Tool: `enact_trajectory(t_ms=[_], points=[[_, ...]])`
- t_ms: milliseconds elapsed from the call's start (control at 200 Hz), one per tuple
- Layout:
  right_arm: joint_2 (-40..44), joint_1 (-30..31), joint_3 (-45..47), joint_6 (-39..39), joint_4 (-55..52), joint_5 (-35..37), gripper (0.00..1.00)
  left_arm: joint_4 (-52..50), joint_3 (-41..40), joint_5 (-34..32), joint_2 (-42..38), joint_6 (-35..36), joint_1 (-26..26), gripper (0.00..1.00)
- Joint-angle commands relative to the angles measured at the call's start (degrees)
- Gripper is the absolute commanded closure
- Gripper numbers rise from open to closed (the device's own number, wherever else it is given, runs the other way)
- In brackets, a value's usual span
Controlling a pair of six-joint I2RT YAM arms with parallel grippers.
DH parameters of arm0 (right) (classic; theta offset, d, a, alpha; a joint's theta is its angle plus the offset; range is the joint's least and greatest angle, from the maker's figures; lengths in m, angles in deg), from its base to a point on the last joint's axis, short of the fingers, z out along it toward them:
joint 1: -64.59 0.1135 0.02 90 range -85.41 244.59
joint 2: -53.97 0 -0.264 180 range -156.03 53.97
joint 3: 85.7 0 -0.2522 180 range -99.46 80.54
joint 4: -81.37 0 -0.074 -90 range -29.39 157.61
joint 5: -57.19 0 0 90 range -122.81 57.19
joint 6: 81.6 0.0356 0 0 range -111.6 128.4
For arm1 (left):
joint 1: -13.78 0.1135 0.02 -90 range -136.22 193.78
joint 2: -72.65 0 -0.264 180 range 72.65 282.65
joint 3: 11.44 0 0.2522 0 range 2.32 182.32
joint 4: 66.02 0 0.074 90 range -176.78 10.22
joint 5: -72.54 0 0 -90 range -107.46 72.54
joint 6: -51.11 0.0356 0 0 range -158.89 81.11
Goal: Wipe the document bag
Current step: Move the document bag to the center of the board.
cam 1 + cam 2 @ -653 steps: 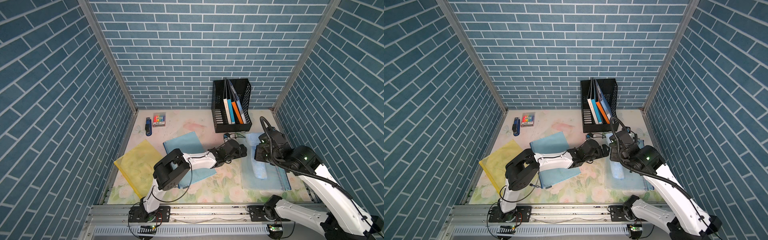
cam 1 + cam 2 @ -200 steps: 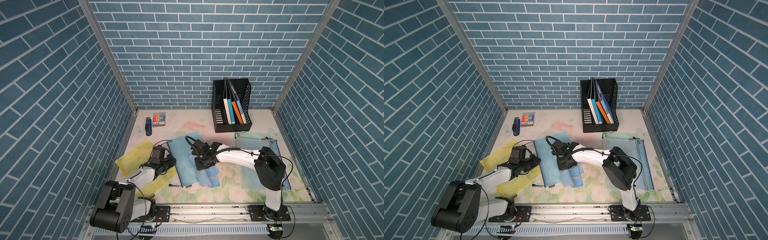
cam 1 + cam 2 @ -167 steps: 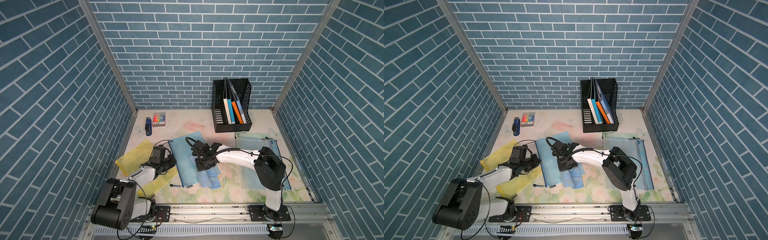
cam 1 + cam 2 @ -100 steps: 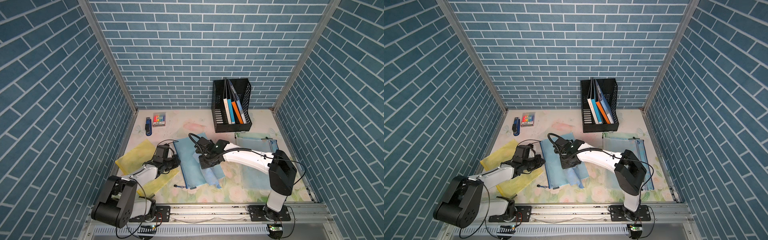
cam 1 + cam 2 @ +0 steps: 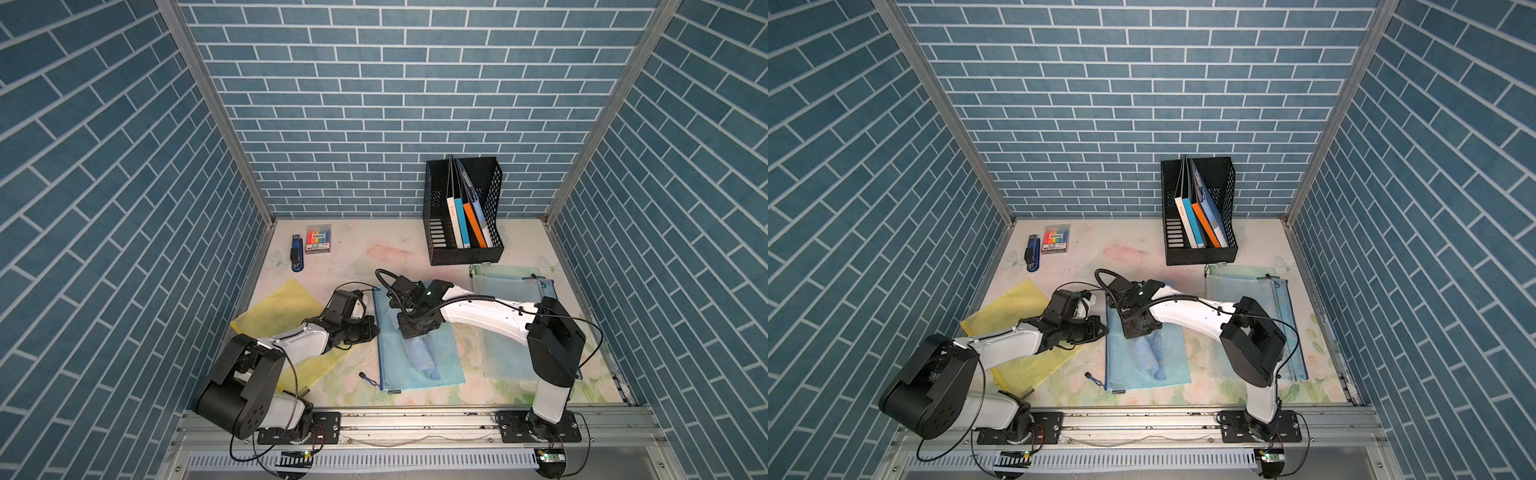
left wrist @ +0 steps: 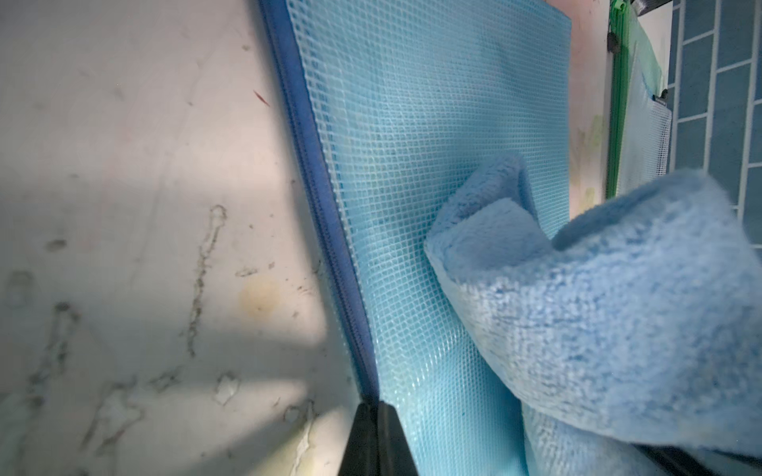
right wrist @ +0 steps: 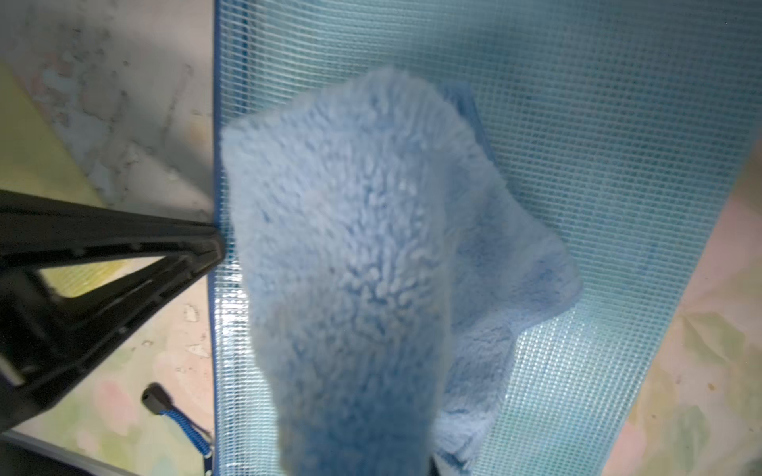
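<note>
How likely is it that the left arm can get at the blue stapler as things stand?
Probably yes, once it lets go: the left pincer is shut on the zipper edge of the blue document bag. Nothing upright stands between it and the stapler.

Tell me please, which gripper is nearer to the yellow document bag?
Left. The left gripper sits just past the edge of the yellow document bag, tips at the zipper side of the blue document bag. The right gripper is farther, over that bag, holding the blue cloth.
</note>
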Motion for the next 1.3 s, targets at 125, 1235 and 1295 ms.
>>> enact_trajectory(t_ms=[125, 1235, 1295], points=[[2.0, -4.8, 2.8, 2.0, 1.2, 0.5, 1.0, 2.3, 0.0, 0.9, 0.3, 0.3, -1.9, 1.0], [-11.0, -10.7, -6.6, 0.4, 5.9, -4.5, 1.0, 9.0, -1.3, 0.0, 3.1, -4.8, -3.4, 1.0], [-14.4, -7.8, -11.5, 0.5, 5.8, -6.0, 1.0, 9.7, -1.4, -0.2, 3.3, -5.5, -3.5, 1.0]])
